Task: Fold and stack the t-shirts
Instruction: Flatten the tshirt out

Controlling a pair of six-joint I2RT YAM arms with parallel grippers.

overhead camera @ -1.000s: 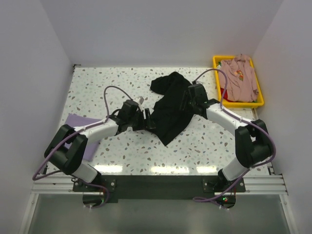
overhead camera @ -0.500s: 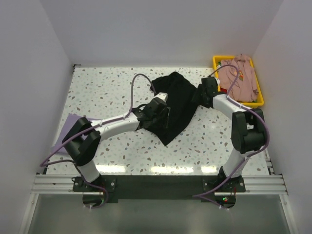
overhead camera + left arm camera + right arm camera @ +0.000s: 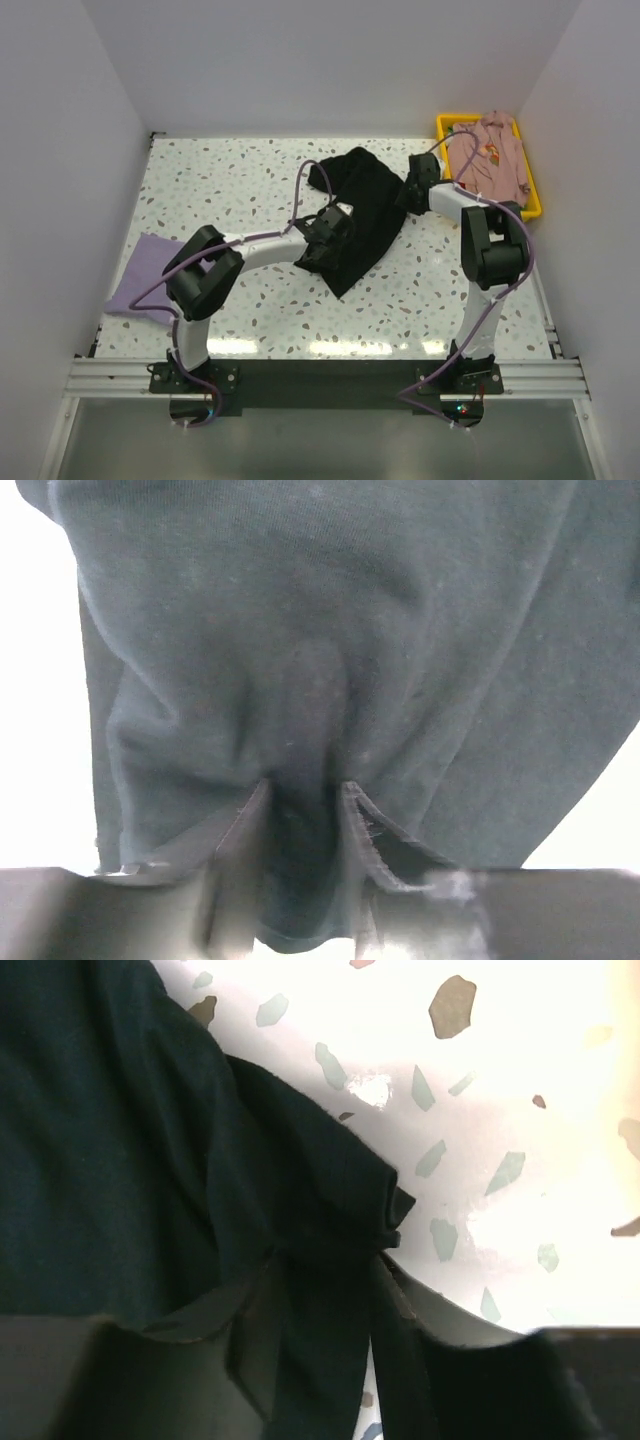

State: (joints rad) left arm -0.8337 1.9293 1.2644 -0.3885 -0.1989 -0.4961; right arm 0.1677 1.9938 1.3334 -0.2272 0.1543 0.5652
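Note:
The black t-shirt [image 3: 362,212] lies crumpled and stretched across the middle of the table. My left gripper [image 3: 330,228] is closing on a pinch of its left side; the left wrist view shows black cloth [image 3: 330,660] bunched between my fingers [image 3: 240,825]. My right gripper [image 3: 416,183] is closing on the shirt's right edge; the right wrist view shows a folded hem [image 3: 340,1210] between the jaws. The lavender t-shirt [image 3: 146,272] lies folded at the table's left edge. The dusty-pink t-shirt [image 3: 495,160] lies in the yellow bin [image 3: 528,210].
The yellow bin stands at the far right corner, close to my right gripper. White walls close in the table on three sides. Purple cables loop over both arms.
Both arms have moved slightly to the right, and the black t-shirt has stayed about where it was. The lavender t-shirt at the left is now more exposed.

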